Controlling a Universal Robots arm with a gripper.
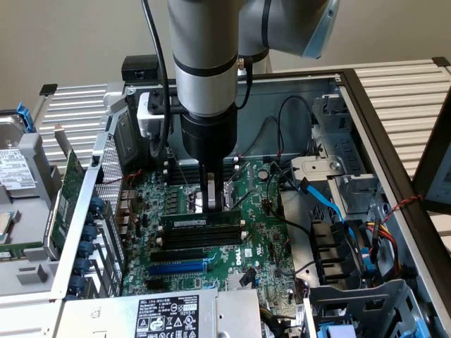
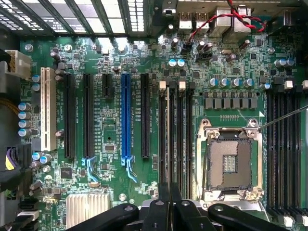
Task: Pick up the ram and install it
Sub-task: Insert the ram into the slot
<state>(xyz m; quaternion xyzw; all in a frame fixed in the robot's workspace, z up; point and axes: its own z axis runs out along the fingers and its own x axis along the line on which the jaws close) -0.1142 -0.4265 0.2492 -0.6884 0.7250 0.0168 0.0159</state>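
The ram [image 1: 201, 220], a long green stick with a white label, is held upright by my gripper above the black memory slots [image 1: 201, 243] on the motherboard [image 1: 261, 246]. My gripper [image 1: 213, 205] hangs straight down over the stick's right half, with its tips right at the stick's top edge. The gripper is shut on the stick. In the wrist view the black fingers [image 2: 161, 211] meet over the gripper [image 2: 169, 204], in line with the memory slots [image 2: 163, 134] beside the bare CPU socket [image 2: 230, 161].
A larger green expansion card [image 1: 70, 190] leans outside the case at the exterior view's left, near a hard drive [image 1: 17, 172]. Blue cables [image 1: 320, 201] and the drive bay [image 1: 338, 253] crowd the right. The power supply [image 1: 165, 317] fills the front. Metal case walls [image 1: 366, 120] surround the board.
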